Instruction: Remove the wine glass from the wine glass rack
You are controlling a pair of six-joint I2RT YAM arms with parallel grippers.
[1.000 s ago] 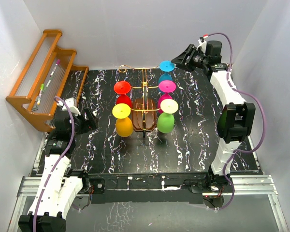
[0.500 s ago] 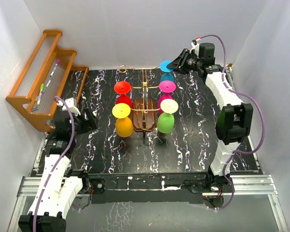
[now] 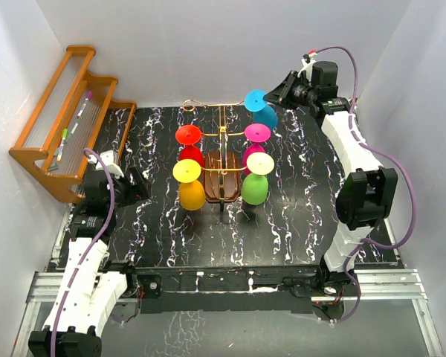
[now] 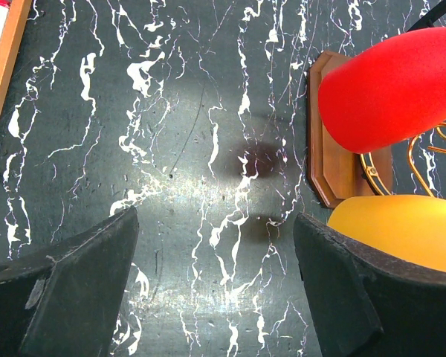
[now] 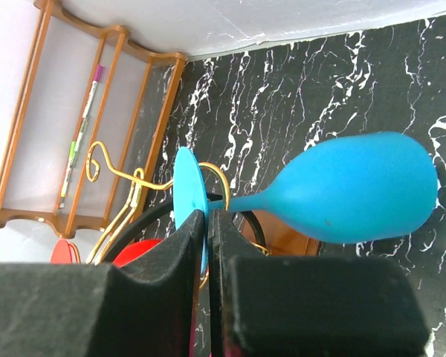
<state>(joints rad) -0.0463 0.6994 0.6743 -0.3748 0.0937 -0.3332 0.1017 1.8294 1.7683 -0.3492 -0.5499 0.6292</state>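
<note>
The wine glass rack [image 3: 221, 172] stands mid-table, a dark wooden base with gold wire arms. Red, yellow-orange, pink and green glasses hang upside down from it. At its far right end the blue wine glass [image 3: 262, 108] is tilted, with its bowl swung out to the right. My right gripper [image 3: 279, 96] is shut on the rim of this glass's flat foot [image 5: 186, 190]; the stem still passes through the gold wire loop [image 5: 221, 175]. My left gripper [image 4: 215, 275] stands open low over the table, left of the rack, with the red [image 4: 390, 93] and orange [image 4: 398, 227] bowls at its right.
An orange-brown stepped wooden shelf [image 3: 67, 119] holding pens leans at the back left corner. White walls close in the back and both sides. The black marbled table [image 3: 297, 216] runs from the rack out to the right arm.
My right gripper went from open to shut on the blue glass's foot. The glass has tipped, its foot lifted and its bowl swung out to the right. The left arm has not moved.
</note>
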